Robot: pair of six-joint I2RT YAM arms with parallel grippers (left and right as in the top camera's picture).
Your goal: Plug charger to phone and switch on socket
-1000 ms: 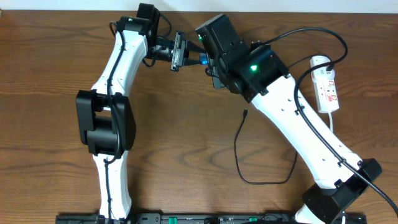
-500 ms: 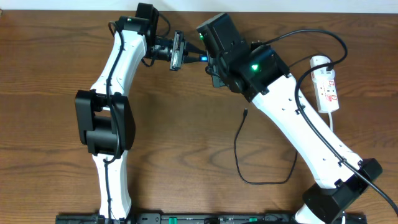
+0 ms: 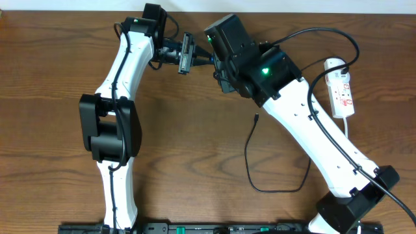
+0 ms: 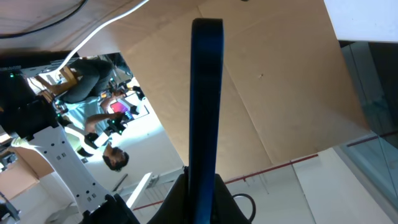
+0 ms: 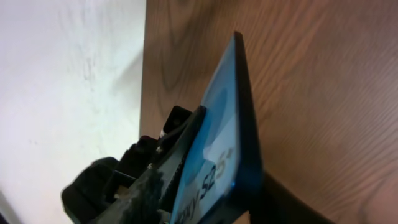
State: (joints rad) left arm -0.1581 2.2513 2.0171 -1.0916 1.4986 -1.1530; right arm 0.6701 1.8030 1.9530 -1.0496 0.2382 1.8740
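Phone (image 3: 187, 53): one, clamped in left tool (image 4: 200, 190); one charger (image 3: 249, 161), one socket (image 3: 340, 91).

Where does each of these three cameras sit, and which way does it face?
Overhead: above the table, looking straight down; left arm and right arm show.
Left wrist: on the left arm, facing along the phone edge into the room; the left gripper shows, shut on it.
Right wrist: on the right arm, facing the phone's lit screen, the table behind; black fingers clamp the phone.
Shared: both wrist views show the phone.
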